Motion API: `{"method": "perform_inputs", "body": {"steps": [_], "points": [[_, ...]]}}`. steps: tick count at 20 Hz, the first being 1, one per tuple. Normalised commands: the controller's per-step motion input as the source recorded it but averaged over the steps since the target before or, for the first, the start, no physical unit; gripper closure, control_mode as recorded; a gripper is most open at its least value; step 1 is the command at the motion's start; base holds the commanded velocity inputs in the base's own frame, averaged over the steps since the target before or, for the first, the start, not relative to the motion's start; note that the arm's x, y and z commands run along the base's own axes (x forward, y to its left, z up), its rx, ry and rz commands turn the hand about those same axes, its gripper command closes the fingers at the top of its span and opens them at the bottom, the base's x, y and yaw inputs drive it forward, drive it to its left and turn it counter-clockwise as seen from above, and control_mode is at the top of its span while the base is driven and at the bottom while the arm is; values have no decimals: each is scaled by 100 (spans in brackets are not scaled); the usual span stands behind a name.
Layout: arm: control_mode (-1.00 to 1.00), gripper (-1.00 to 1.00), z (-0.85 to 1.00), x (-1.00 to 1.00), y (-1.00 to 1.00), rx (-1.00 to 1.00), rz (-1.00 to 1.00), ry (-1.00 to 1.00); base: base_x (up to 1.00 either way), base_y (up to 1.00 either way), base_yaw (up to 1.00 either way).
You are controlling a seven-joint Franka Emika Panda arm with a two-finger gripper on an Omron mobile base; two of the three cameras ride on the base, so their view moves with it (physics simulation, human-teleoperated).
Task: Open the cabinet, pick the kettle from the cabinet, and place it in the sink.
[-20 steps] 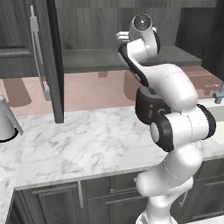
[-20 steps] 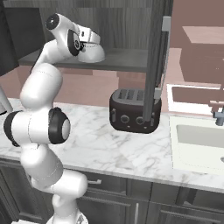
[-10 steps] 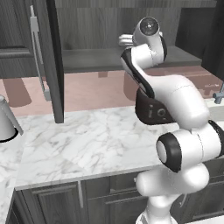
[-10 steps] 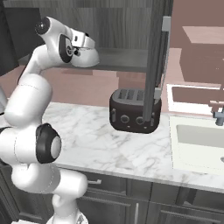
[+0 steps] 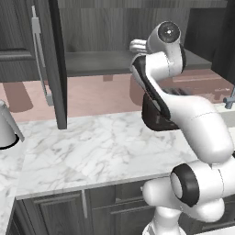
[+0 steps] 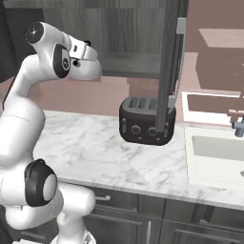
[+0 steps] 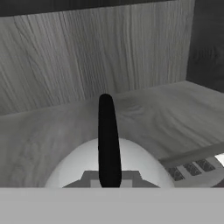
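Kettle [image 7: 105, 168] hangs right under the hand, lifted off the floor of the open cabinet [image 7: 87, 78], its pale dome close below the camera and its thin black loop handle [image 7: 108, 140] rising up the middle; the fingers are clenched, seemingly on that handle, though the contact itself is hidden. It looks small, rigid and light, its rounded shell probably slick, so the loop is the sensible hold. From the base, the toaster [image 6: 147, 120], countertop [image 5: 101, 151] and sink [image 6: 217, 157] show where it must travel.

Silver kettle [image 7: 105, 166] held in gripper at front of open cabinet [image 7: 87, 65]
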Motion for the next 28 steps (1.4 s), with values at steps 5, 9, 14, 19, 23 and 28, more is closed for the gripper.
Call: {"method": "perform_inputs", "body": {"steps": [5, 9, 14, 19, 23, 28], "points": [[-100, 100, 3, -68, -5, 2, 0, 0, 0, 0, 0], [-100, 100, 4, -72, -9, 0, 0, 0, 0, 0, 0], [-100, 100, 0, -65, -2, -1, 0, 0, 0, 0, 0], [-100, 100, -3, -56, -4, 0, 0, 0, 0, 0, 0], [-100, 100, -4, -49, -5, 0, 0, 0, 0, 0, 0], [-100, 100, -19, -48, -2, 0, 0, 0, 0, 0, 0]]}}
